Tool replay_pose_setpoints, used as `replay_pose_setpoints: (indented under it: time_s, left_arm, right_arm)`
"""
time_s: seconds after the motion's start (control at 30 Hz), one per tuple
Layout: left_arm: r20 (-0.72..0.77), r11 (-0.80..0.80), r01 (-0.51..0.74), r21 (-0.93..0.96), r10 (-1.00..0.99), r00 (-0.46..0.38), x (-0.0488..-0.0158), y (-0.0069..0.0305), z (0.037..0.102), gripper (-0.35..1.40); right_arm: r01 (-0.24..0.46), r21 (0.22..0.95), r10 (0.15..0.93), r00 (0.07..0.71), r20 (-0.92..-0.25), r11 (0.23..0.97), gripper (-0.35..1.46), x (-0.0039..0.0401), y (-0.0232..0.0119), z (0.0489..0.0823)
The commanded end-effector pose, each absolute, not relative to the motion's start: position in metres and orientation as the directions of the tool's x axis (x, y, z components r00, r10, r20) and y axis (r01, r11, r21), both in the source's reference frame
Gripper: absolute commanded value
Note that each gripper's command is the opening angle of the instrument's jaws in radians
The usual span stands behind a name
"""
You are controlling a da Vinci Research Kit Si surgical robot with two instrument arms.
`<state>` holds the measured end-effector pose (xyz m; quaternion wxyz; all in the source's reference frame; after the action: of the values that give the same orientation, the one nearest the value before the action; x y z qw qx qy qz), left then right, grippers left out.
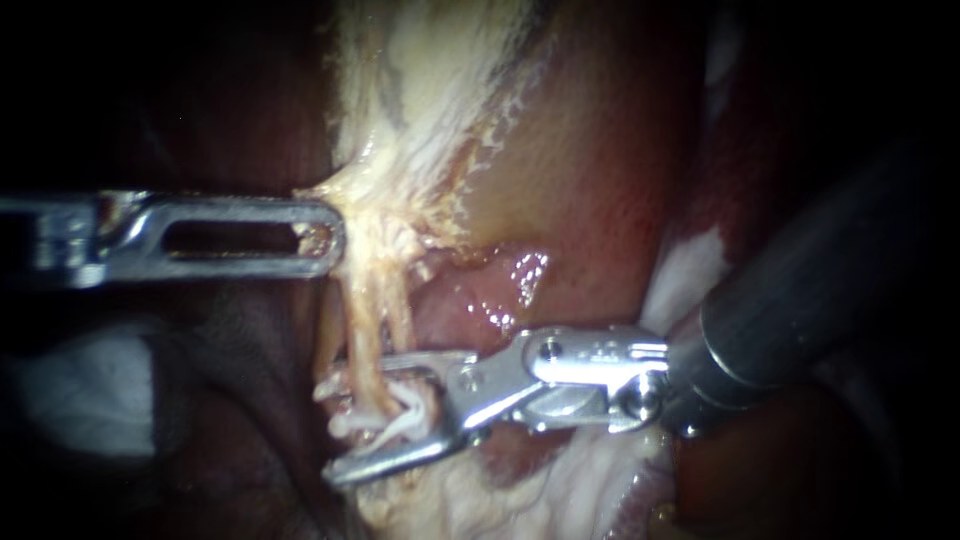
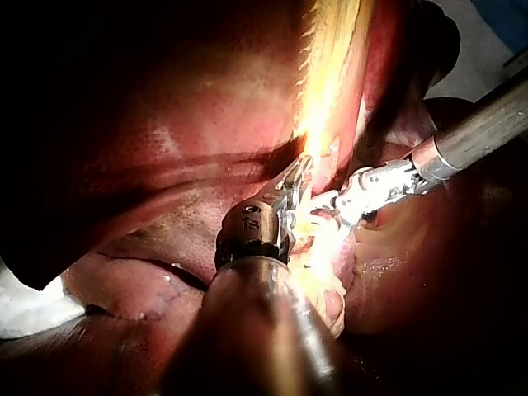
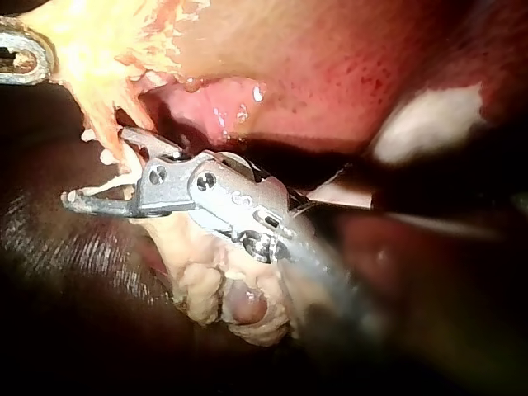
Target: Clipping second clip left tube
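Pale stringy tubes (image 1: pixel 368 320) run down from the fibrous tissue (image 1: pixel 400 120) under the gallbladder (image 1: pixel 590 150). My left instrument (image 1: pixel 322 238) comes in level, and its slotted jaws are shut on that pale tissue at the top of the tubes. Lower down, my right instrument (image 1: pixel 338 420) has its jaws open wide, with the tubes passing between them. White bits (image 1: pixel 405 412) lie against the tubes there; I cannot tell if they are a clip. In the right wrist view the open jaws (image 3: pixel 95 165) straddle pale strands. In the left wrist view the left instrument (image 2: pixel 295 188) grips bright tissue.
Dark liver (image 1: pixel 230 120) lies behind the left instrument. White gauze (image 1: pixel 80 390) sits at the lower left, and more (image 1: pixel 690 270) above the right instrument's shaft. Wet pink tissue (image 1: pixel 490 290) shows just above the right instrument's jaws.
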<state>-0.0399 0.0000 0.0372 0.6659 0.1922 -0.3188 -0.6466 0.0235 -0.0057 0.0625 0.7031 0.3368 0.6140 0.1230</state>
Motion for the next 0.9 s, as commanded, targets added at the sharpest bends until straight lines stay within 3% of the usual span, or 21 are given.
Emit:
replay_pose_setpoints:
  time_s: [0.03, 0.43, 0.47, 0.6, 0.9]
  left_arm:
    - [0.176, 0.089, 0.739, 0.667, -0.984, -0.04, -0.0399, 0.0, 0.0372, -0.35]
    - [0.177, 0.089, 0.74, 0.667, -0.983, -0.041, -0.04, 0.0, 0.0373, -0.35]
    - [0.177, 0.089, 0.74, 0.667, -0.983, -0.041, -0.04, 0.0, 0.0373, -0.35]
    - [0.177, 0.089, 0.74, 0.667, -0.983, -0.041, -0.04, 0.0, 0.0373, -0.35]
    - [0.177, 0.089, 0.74, 0.667, -0.983, -0.041, -0.04, -0.0001, 0.0372, -0.35]
  right_arm:
    - [0.24, 0.625, 0.587, 0.216, -0.78, 0.743, 0.56, 0.0236, -0.0058, 0.0625]
    - [0.234, 0.647, 0.608, 0.222, -0.762, 0.725, 0.39, 0.0235, -0.0058, 0.0625]
    - [0.226, 0.647, 0.608, 0.223, -0.762, 0.728, 0.31, 0.0234, -0.0058, 0.0625]
    - [0.16, 0.644, 0.605, 0.235, -0.761, 0.748, -0.35, 0.0226, -0.0058, 0.0625]
    - [0.083, 0.64, 0.597, 0.284, -0.75, 0.764, -0.35, 0.0218, -0.0051, 0.0628]
